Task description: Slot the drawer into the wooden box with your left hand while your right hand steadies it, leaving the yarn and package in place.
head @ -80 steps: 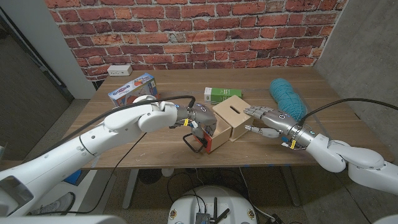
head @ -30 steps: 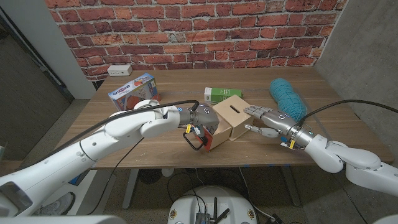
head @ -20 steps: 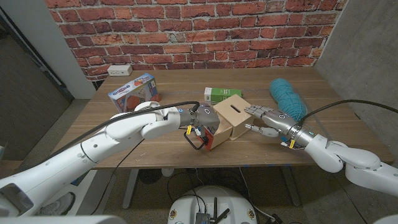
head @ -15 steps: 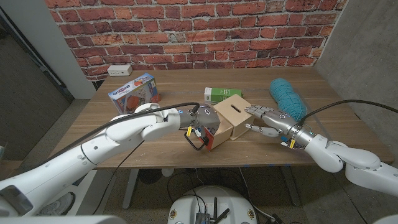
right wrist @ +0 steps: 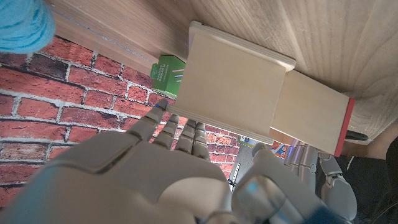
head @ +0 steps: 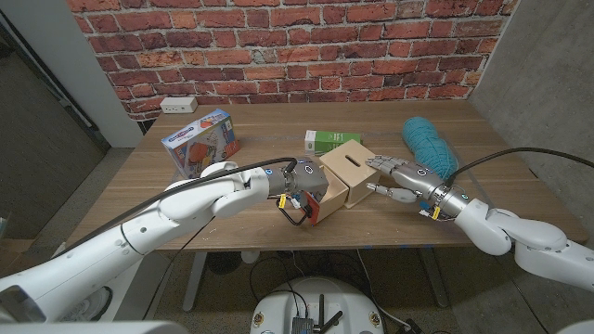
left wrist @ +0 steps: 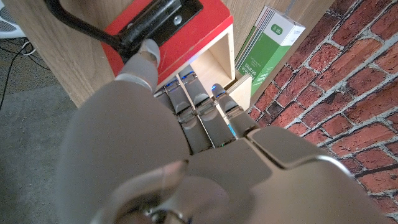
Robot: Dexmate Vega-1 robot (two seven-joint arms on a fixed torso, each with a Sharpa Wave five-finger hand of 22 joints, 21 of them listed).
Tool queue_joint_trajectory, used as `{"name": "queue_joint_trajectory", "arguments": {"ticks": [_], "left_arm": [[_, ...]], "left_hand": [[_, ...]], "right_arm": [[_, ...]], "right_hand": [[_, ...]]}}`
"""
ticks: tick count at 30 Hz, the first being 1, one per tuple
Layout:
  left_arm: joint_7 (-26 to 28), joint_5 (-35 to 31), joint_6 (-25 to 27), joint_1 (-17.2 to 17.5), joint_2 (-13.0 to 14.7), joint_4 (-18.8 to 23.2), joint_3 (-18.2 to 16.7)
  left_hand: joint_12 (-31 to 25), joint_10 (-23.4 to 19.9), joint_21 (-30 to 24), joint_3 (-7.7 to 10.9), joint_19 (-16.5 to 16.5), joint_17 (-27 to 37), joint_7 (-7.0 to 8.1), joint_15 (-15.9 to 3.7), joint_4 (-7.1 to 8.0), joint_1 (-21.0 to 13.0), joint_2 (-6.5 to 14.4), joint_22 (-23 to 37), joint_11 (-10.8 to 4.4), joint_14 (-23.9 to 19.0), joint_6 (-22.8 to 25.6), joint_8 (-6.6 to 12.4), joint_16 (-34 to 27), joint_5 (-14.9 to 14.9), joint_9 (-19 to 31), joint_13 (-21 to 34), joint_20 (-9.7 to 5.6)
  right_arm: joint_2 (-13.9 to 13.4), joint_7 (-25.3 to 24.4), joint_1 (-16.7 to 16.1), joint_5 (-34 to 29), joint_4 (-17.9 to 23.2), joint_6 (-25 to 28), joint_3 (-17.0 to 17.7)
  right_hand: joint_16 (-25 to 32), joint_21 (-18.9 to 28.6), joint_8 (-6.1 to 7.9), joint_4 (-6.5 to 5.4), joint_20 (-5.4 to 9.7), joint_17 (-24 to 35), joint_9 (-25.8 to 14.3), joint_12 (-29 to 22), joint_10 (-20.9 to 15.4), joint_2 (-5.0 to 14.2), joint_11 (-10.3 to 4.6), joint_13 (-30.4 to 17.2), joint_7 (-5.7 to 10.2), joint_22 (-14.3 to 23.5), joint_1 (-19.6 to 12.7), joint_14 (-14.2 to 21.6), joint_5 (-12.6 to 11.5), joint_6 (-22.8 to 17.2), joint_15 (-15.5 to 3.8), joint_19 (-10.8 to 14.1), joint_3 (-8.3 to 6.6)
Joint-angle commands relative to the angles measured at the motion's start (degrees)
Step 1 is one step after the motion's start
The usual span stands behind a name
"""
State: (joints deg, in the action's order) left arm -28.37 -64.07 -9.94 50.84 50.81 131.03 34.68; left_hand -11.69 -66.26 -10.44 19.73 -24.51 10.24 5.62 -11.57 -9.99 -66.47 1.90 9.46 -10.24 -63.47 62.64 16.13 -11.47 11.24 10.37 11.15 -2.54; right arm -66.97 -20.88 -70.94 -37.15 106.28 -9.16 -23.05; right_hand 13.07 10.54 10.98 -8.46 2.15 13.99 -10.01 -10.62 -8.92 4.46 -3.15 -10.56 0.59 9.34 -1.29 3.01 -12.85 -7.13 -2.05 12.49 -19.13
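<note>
your arms are glossy white shells; grey metal left hand (head: 302,181) and right hand (head: 397,179), yellow wrist tags, black cables.

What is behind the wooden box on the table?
A green carton lies behind the wooden box, toward the brick wall. The box covers the carton's near edge, so that part stays hidden.

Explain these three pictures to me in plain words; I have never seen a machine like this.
It is a two-armed robot with humanlike hands at a wooden table. One camera looks down from its head; one rides on each wrist, behind that hand.

The left hand holds the red-fronted drawer, partly slid into the wooden box. The right hand presses on the box's right side.

Also on the table: teal yarn, a green carton, a colourful package.
</note>
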Motion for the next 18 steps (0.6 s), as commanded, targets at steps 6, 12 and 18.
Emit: {"name": "queue_joint_trajectory", "arguments": {"ticks": [6,12,18], "left_arm": [[1.0,-1.2,1.6,0.4,-1.0,-0.2,0.1],[1.0,-1.5,2.0,0.6,-1.1,-0.1,0.2],[2.3,-2.2,2.3,0.5,-1.5,-1.1,0.6]], "left_hand": [[-0.2,-1.9,-0.4,-0.15,-0.6,0.1,-0.49,-2.44,0.08,-2.8,3.2,0.2,-1.33,-1.1,1.4,0.35,-0.1,0.2,0.7,0.3,-9.25],[-0.1,-1.9,-0.4,-0.24,-0.6,0.1,-0.51,-2.44,0.09,-2.8,3.2,0.2,-1.31,-1.1,1.4,0.37,-0.1,0.3,0.8,0.3,-9.25],[-0.1,-1.9,-0.4,-0.28,-0.7,0.1,-0.47,-2.44,0.12,-2.9,3.2,0.2,-1.29,-1.1,1.4,0.34,-0.1,0.3,0.8,0.3,-9.26]], "right_arm": [[0.2,0.7,0.7,0.9,-0.7,-0.3,-0.4],[0.3,1.0,1.1,1.3,-1.2,-0.6,-0.6],[0.4,1.3,1.6,1.4,-1.4,-0.9,-0.8]], "right_hand": [[0.0,0.3,0.09,0.11,3.63,0.1,-0.2,-0.5,-0.8,2.97,0.31,-0.1,0.09,0.1,0.1,0.4,0.0,-0.7,-1.84,0.5,-0.50],[0.0,0.3,0.08,0.11,3.62,0.2,-0.2,-0.5,-0.8,2.98,0.35,-0.1,0.08,0.1,0.1,0.4,0.0,-0.8,-1.82,0.6,-0.54],[0.0,0.3,0.09,0.11,3.63,0.2,-0.2,-0.5,-0.9,2.98,0.37,-0.1,0.04,0.1,0.1,0.4,0.1,-0.8,-1.83,0.6,-0.57]]}}
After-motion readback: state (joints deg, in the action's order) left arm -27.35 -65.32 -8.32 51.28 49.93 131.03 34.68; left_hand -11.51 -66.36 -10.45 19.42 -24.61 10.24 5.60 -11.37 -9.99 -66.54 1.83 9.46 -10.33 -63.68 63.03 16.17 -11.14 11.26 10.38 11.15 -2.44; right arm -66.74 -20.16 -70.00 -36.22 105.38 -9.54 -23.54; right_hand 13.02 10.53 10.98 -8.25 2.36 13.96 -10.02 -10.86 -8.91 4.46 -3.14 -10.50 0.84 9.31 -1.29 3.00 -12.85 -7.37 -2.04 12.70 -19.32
